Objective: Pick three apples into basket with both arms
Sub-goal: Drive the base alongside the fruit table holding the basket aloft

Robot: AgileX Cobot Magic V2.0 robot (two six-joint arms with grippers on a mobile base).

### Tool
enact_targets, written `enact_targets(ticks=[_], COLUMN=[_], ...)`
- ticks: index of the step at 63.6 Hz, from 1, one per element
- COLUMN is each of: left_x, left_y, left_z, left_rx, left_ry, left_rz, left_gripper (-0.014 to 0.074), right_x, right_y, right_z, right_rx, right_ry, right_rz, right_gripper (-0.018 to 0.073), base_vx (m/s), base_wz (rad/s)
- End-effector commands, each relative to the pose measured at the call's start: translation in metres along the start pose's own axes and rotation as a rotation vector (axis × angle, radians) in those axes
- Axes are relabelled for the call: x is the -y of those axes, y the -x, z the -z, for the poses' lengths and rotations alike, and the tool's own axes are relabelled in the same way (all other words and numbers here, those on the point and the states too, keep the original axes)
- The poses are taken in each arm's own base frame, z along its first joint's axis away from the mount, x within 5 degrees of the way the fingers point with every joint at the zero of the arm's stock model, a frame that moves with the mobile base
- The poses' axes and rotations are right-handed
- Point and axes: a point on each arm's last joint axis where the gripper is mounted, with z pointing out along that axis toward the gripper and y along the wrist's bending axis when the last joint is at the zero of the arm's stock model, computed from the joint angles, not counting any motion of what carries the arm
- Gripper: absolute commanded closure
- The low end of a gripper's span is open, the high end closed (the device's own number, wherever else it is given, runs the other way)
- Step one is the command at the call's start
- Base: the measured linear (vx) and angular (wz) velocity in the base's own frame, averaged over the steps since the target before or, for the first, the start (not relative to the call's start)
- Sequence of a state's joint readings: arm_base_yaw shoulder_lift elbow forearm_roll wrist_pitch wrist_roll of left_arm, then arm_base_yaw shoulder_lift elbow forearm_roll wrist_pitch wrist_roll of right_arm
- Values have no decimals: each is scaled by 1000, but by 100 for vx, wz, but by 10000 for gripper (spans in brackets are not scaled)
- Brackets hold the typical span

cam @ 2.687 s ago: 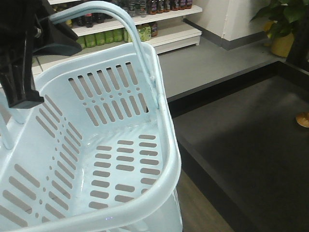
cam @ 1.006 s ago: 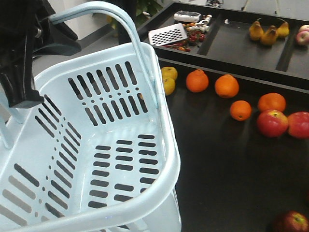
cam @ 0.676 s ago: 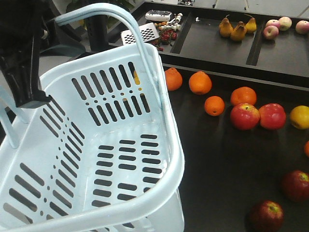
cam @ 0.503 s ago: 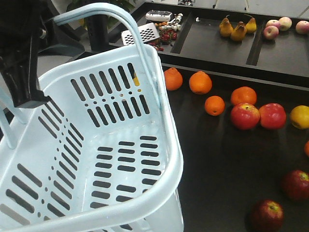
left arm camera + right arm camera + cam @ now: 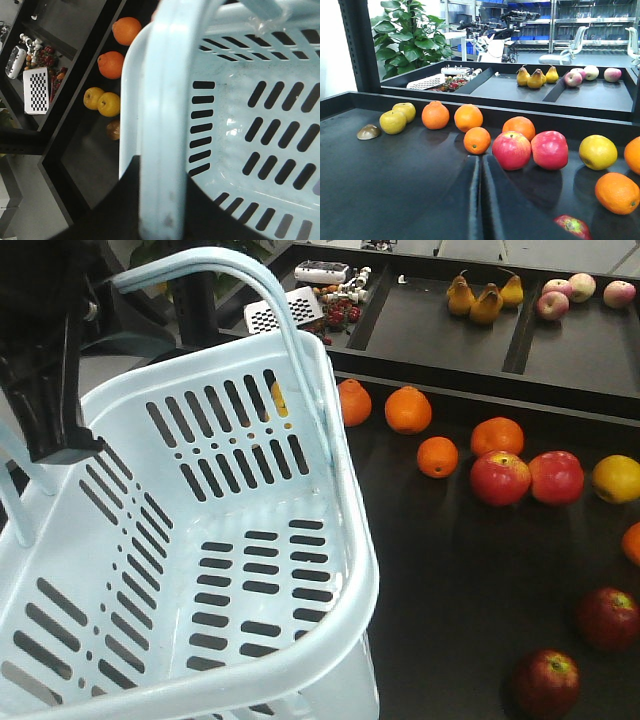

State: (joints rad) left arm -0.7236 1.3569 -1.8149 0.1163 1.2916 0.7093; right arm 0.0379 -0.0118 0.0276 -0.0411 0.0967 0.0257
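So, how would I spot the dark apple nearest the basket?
Find the pale blue basket on the left of the front view, then look right across the black table. The dark apple is the lowest fruit there: dull red, yellow-green patch at its stem, unlike the brighter apples farther back.

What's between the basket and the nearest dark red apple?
Nothing: in the front view, only bare black tabletop separates the basket's rim from that apple.
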Motion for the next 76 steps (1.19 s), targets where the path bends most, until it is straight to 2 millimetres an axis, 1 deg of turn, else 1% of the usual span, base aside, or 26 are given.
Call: enact_targets(ticks=[1,76], left_x=[-5,-6], left_y=[4,4], left_z=[20,20], left_rx=[78,75], left_ry=[66,69], left_rz=[17,16], left_gripper=[603,603], right_x=[0,0], right_y=[3,3], right_z=[0,0], right_rx=[75,75], right_ry=[-5,-5], right_rz=[8,8], right_gripper=[568,568], base_vx=[0,0], base_wz=[-1,0])
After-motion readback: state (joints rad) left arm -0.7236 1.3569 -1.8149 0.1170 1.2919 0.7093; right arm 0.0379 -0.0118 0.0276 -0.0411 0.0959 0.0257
